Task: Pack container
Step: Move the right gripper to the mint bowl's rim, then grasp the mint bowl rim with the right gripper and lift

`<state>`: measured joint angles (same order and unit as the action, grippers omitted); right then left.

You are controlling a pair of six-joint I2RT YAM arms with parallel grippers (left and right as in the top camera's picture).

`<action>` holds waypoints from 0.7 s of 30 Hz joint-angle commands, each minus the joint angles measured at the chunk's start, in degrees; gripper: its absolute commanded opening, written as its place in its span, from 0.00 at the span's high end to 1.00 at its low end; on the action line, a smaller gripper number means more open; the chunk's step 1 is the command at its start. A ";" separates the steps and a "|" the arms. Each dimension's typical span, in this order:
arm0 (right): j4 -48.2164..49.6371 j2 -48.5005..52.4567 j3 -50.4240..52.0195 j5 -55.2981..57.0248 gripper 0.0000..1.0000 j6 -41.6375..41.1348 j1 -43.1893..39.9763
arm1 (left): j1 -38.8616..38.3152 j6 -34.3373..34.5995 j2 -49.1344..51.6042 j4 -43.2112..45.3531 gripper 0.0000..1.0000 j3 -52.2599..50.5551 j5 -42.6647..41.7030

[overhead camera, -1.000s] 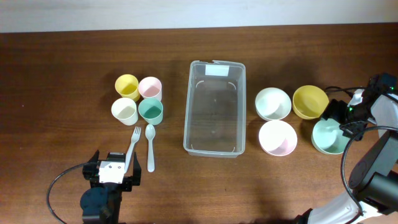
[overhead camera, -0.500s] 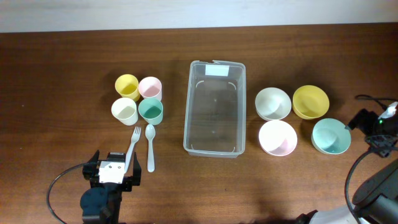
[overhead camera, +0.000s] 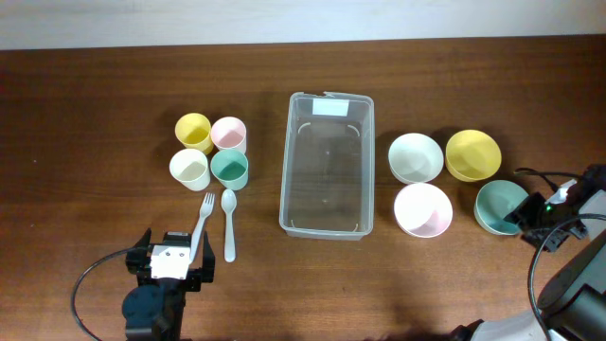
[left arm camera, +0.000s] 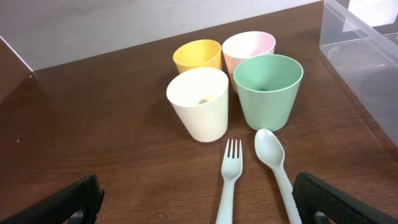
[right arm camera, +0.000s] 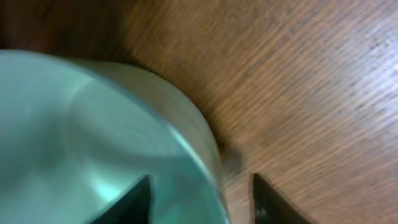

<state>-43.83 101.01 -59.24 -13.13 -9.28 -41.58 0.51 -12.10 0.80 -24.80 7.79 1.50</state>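
Four cups [overhead camera: 193,131], four bowls [overhead camera: 416,156], one container [overhead camera: 327,166]

Blurred green bowl [right arm camera: 93,124], container [left arm camera: 357,37] cropped by left wrist view's right edge

The right gripper [overhead camera: 523,216] has returned to the green bowl [overhead camera: 496,203], jaws narrowing astride its rim

The overhead view is evenly and softly lit, sharp throughout; the clear container [overhead camera: 327,166] carries faint glints on its rim. Ahead of the left jaws, the cups [left arm camera: 230,81] are crisp with soft shadows. Around the right jaws, the green bowl [right arm camera: 93,124] and the table [right arm camera: 323,93] are smeared by blur.
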 commanded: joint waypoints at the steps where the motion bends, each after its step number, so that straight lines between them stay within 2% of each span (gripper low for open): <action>1: 0.33 -0.46 -0.09 -2.12 0.70 -0.85 0.20 | 0.00 0.92 -0.39 0.13 0.00 -0.52 -0.61; 4: 0.15 -2.03 -0.09 -2.10 0.93 -0.85 0.20 | 0.00 0.92 -0.39 0.13 0.00 -0.52 -0.61; 5: 0.09 -2.67 -0.09 -2.10 0.96 -0.85 0.20 | 0.00 0.92 -0.39 0.13 0.00 -0.52 -0.61; 10: -0.92 -10.10 -0.37 -2.08 0.96 -0.90 0.20 | 0.00 0.92 -0.39 0.13 0.00 -0.52 -0.61; 13: -3.85 -18.40 -2.29 -1.86 0.96 -4.44 0.31 | 0.00 0.92 -0.39 0.13 0.00 -0.52 -0.59; 16: -6.51 -25.22 -4.55 -6.47 0.96 -6.27 1.44 | 0.00 0.92 -0.39 0.13 0.00 -0.52 -0.61; 18: -8.57 -28.98 -6.51 -10.56 0.96 -6.25 4.02 | 0.02 0.92 -0.39 0.13 0.00 -0.52 -0.61; 21: -11.43 -31.58 -8.96 -10.64 0.96 -6.25 9.42 | 0.00 0.92 -0.39 0.15 0.00 -0.52 -0.61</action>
<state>-53.65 71.99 -65.43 -19.84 -14.50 -37.08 0.51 -12.10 0.80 -24.80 7.79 1.52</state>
